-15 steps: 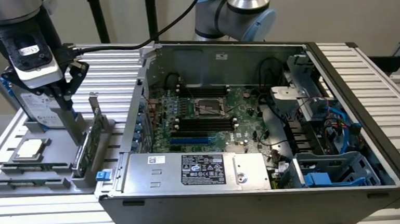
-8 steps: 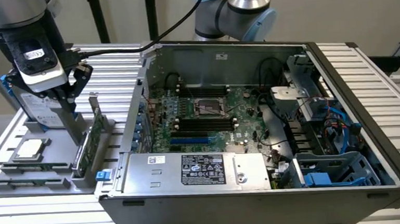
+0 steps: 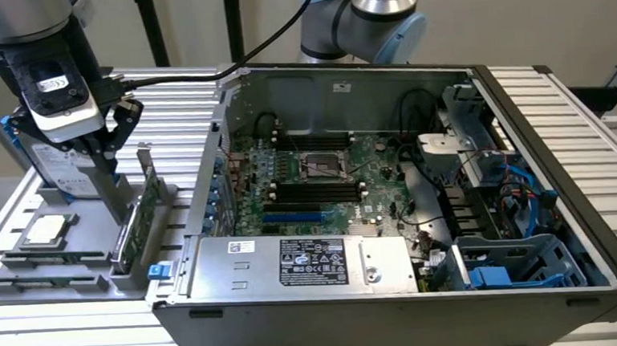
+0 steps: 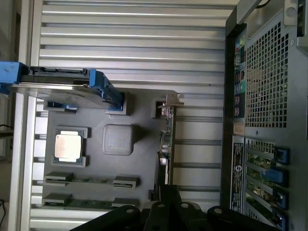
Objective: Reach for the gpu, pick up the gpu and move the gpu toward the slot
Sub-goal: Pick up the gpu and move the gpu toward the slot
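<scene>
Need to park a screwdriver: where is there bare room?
Bare: the slatted table between gray tray and computer case, and beyond the tray's hard-drive end. Crowded: the tray, holding gpu, hard drive, chip.

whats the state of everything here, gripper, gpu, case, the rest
gpu: standing on edge in the grey tray
gripper: shut, low at the gpu, grip unclear
computer case: side open, motherboard exposed
hard drive: upright in the tray
chip: flat in its recess
</scene>
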`<state>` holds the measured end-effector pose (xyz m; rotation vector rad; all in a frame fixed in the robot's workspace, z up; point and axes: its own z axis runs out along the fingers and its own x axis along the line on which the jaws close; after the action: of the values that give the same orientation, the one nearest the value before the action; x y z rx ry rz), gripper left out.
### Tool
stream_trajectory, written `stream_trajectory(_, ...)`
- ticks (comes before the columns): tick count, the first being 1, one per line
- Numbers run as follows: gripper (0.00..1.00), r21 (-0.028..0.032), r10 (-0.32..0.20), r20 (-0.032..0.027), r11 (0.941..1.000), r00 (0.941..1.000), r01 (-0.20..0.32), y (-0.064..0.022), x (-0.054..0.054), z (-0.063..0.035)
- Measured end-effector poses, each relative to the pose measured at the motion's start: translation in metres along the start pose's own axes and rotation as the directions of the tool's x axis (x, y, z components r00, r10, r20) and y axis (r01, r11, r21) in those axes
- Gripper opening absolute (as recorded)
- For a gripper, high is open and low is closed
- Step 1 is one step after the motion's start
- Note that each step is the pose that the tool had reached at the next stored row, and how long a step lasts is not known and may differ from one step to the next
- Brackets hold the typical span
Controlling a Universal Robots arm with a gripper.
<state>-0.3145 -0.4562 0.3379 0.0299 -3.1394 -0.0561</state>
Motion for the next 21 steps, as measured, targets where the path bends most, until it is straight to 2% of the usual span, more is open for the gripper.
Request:
stream_trajectory(4, 0.12, 0.0, 0.0, 0.0, 1.0, 1.0, 0.0, 0.0, 0.0, 0.0)
stream_trajectory(8, 0.36, 0.0, 0.0, 0.0, 1.0, 1.0, 0.0, 0.0, 0.0, 0.0)
stream_trajectory(9, 0.36, 0.0, 0.0, -0.0001, 1.0, 1.0, 0.0, 0.0, 0.0, 0.0)
stream_trajectory(10, 0.42, 0.0001, 0.0, -0.0001, 1.0, 1.0, 0.0, 0.0, 0.0, 0.0002)
stream_trajectory(12, 0.42, 0.0, 0.0, 0.0, 1.0, 1.0, 0.0, -0.0001, 0.0, 0.003)
stream_trajectory(13, 0.48, 0.0, 0.001, 0.0, 1.0, 1.0, -0.001, -0.0002, 0.0, 0.0047)
stream_trajectory(21, 0.48, 0.0, 0.009, 0.0004, 1.0, 1.0, -0.009, -0.0007, 0.001, 0.0192)
